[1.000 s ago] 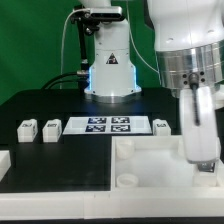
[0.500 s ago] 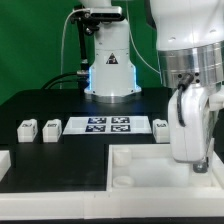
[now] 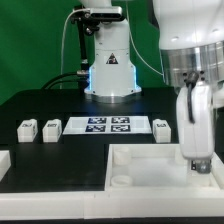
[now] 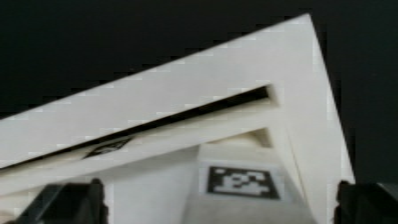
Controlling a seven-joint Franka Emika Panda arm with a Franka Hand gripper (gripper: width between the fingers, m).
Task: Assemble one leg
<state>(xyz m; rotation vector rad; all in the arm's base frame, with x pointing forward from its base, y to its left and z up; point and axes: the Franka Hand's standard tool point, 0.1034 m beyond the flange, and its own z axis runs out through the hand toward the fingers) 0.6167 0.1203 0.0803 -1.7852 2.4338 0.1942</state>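
Shifted my claw [image 3: 196, 160] back toward the exterior view's right over the tray part [image 3: 150, 170], fingers [image 4: 68, 200] spread wide, tagged leg [image 4: 240, 181] between them, three legs [image 3: 27, 128] beside the marker board [image 3: 108, 126] on the table [image 3: 40, 105]

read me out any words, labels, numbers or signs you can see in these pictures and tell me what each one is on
No words or numbers can be read in either view.
Triangular warning sign: on the robot base; its symbol is too small to make out.
Black-and-white square tags, patterns and not text: on the marker board, on the three legs beside it, and on the part between the gripper fingers in the wrist view.
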